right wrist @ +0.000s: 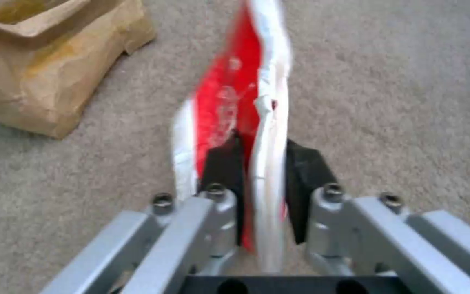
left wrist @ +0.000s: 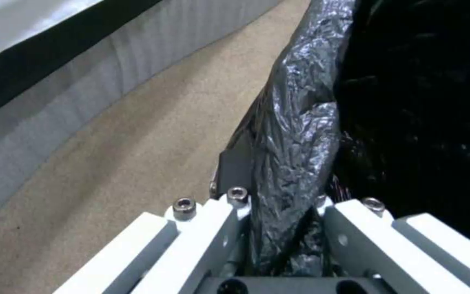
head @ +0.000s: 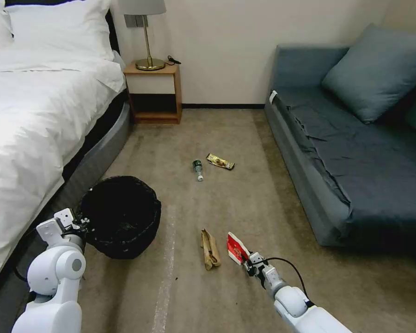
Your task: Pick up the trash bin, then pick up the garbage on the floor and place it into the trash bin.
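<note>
The trash bin (head: 121, 216), lined with a crinkled black bag, is beside the bed at the lower left of the head view. My left gripper (head: 81, 221) is shut on its rim, and the left wrist view shows the bag-covered rim (left wrist: 295, 134) clamped between the pads. My right gripper (head: 248, 263) is closing on the flattened red-and-white carton (head: 236, 249) (right wrist: 246, 110), which stands on edge just above the floor (head: 245, 203). A crumpled tan paper strip (head: 210, 249) (right wrist: 45, 69) lies just left of the carton. Farther off lie a green bottle (head: 198, 169) and a gold-brown wrapper (head: 220, 162).
A white bed (head: 37, 120) runs along the left and a grey-blue sofa (head: 356, 152) along the right. A wooden nightstand (head: 155, 92) with a lamp stands against the far wall. Open carpet lies between bed and sofa.
</note>
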